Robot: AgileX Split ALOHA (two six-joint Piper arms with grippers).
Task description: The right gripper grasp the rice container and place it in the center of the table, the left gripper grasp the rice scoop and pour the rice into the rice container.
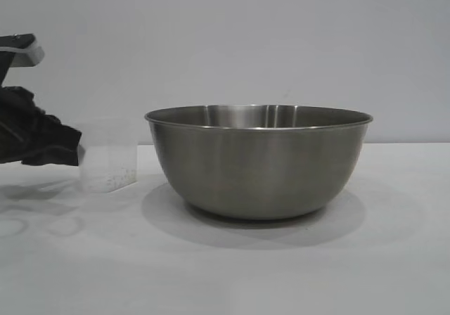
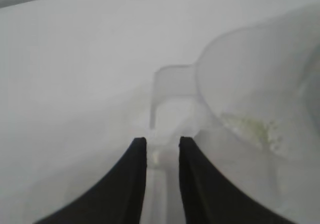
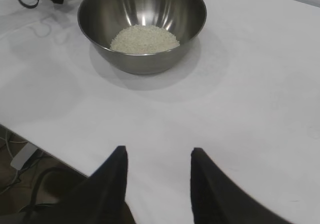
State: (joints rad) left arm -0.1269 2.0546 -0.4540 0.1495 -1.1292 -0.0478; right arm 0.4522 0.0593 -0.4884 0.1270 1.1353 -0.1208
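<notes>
Round brushed-steel rice container (image 1: 259,162), white-grained rice (image 3: 144,39)

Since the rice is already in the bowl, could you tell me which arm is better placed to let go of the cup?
Left. Its hand sits at the handle of the upright cup. The right hand is empty and well back from the bowl.
</notes>
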